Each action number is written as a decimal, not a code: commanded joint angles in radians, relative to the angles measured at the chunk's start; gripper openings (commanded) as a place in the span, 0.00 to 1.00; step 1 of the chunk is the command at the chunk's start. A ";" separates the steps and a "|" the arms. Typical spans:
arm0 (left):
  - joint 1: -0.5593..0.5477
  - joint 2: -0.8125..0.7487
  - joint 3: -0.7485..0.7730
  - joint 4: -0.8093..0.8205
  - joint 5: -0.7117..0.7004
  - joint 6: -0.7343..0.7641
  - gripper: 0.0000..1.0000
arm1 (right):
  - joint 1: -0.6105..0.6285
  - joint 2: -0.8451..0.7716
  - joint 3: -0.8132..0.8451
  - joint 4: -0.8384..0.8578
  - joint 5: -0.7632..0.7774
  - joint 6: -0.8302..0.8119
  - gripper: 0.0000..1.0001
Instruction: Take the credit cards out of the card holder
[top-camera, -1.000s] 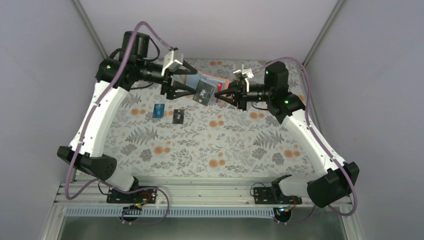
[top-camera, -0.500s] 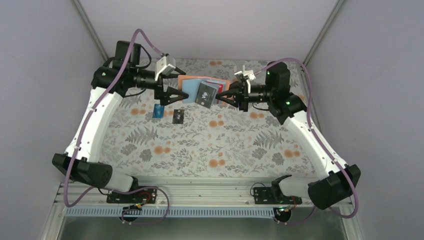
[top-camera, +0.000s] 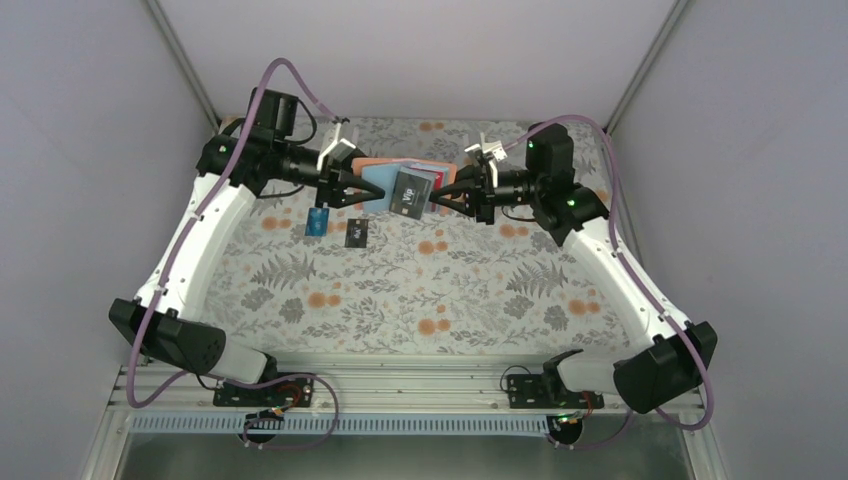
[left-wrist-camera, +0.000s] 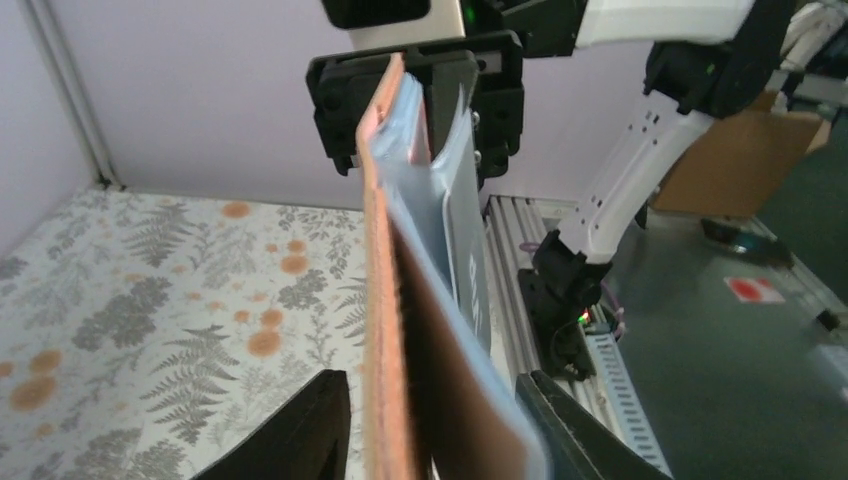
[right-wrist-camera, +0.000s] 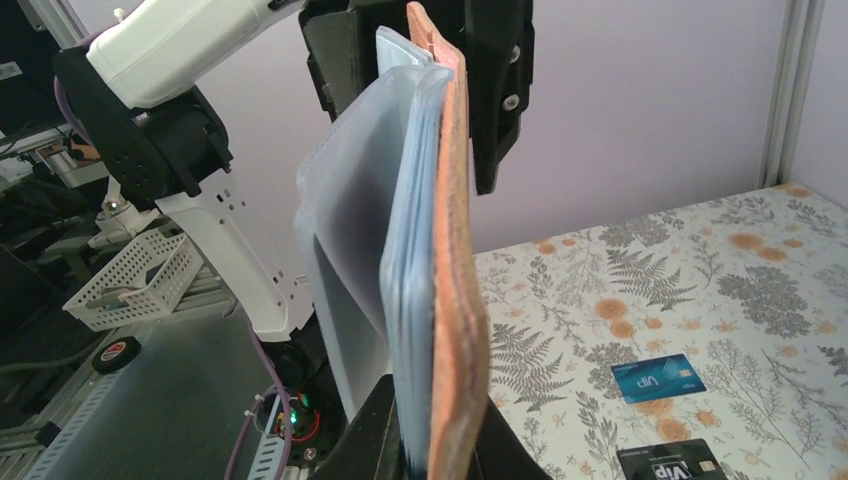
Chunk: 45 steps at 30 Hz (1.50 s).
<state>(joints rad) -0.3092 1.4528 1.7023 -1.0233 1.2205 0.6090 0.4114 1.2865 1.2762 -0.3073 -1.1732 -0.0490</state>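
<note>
The card holder (top-camera: 385, 180), tan outside and light blue inside, hangs unfolded in the air between both arms. My right gripper (top-camera: 452, 193) is shut on its right end (right-wrist-camera: 455, 250). A black card (top-camera: 408, 192) sticks out of a pocket, and a red edge (top-camera: 441, 178) shows beside it. My left gripper (top-camera: 348, 189) straddles the holder's left edge (left-wrist-camera: 385, 250); a thin gap shows at one finger (left-wrist-camera: 295, 425), so it is open. A blue card (top-camera: 318, 221) and another black card (top-camera: 357, 232) lie on the cloth below.
A floral cloth (top-camera: 450, 290) covers the table. Grey walls close in at the back and sides. The aluminium rail (top-camera: 400, 385) with both arm bases runs along the near edge. Both loose cards (right-wrist-camera: 658, 378) lie below the left arm's forearm.
The left gripper drew back to the left with its jaws wide, then came back onto the holder's left edge with the jaws narrower. The right gripper kept hold and barely moved.
</note>
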 joint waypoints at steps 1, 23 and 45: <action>-0.001 0.001 -0.024 0.007 0.063 0.019 0.32 | 0.009 0.004 0.019 0.037 -0.037 0.011 0.04; 0.081 -0.037 -0.073 0.114 0.072 -0.162 0.02 | 0.024 0.050 0.003 0.121 -0.008 0.052 0.70; 0.255 -0.070 -0.013 0.228 -0.285 -0.320 0.52 | 0.040 0.105 0.068 0.044 0.273 0.161 0.04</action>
<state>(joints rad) -0.1078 1.4197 1.6432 -0.8730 1.0904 0.3698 0.4496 1.3682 1.2842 -0.2100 -1.0561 0.0574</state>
